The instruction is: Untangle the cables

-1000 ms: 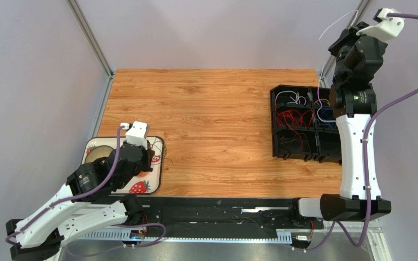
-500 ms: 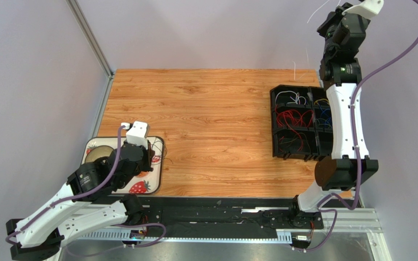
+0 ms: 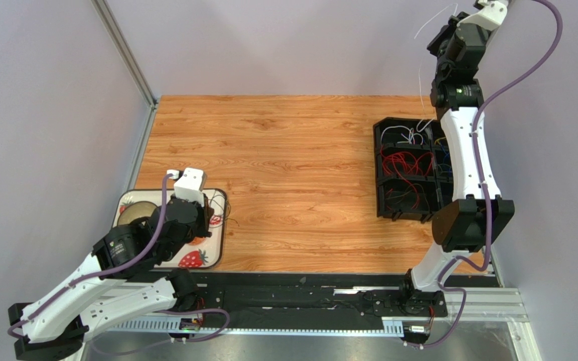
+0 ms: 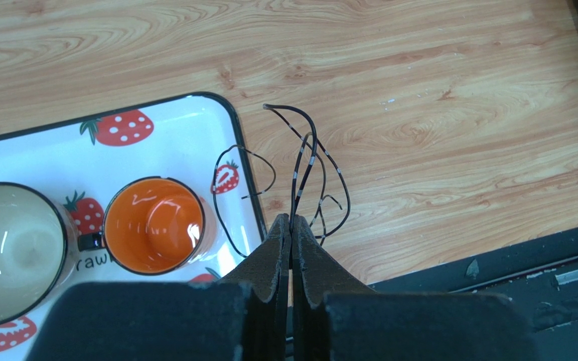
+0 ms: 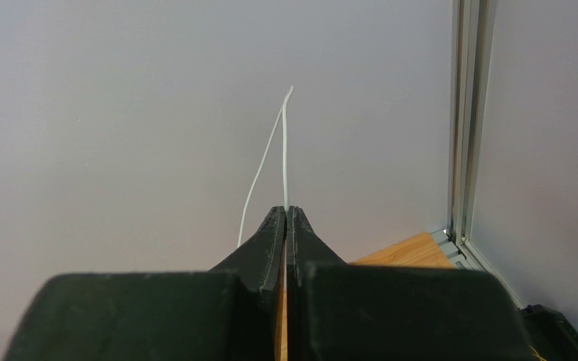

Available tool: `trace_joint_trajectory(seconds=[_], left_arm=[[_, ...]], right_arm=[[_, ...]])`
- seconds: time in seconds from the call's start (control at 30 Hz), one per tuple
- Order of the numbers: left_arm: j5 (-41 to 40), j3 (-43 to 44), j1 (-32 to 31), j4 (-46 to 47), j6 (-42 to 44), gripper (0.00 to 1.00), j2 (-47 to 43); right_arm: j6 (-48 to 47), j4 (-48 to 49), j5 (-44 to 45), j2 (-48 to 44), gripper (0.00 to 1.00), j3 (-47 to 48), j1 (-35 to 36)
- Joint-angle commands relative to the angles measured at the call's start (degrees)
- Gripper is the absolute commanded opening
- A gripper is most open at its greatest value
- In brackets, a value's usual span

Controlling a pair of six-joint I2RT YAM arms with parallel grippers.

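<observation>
Top external | right tool (image 5: 287, 214) higher, white cable (image 5: 284, 150) | left tool (image 4: 290, 226) grips dark cable (image 4: 299, 184)

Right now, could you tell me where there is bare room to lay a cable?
Free: the wide wood between the strawberry tray and the black bin, back to the far wall. Crowded: tray holds two cups, dark cables trail off its edge; bin compartments hold wires.

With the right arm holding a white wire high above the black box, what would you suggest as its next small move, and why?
Probably raise the right gripper slightly higher: it is shut on the white cable, whose tail seems to hang down to the black box, so it may not be free.
</observation>
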Motion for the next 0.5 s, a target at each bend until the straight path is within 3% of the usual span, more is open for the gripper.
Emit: trace_joint_trajectory(seconds=[0.0,0.47], left_arm=[[-1.02,0.25,0.13,0.16,-0.28,0.00,-0.16],[-1.46,0.33,0.13,-0.01,-0.54,0.00,0.20]], right_arm=[[0.07,4.40,0.32,-2.49,0.00,-3.05,-0.28],[1.21,8.01,0.32,0.76,0.00,-10.26,-0.28]])
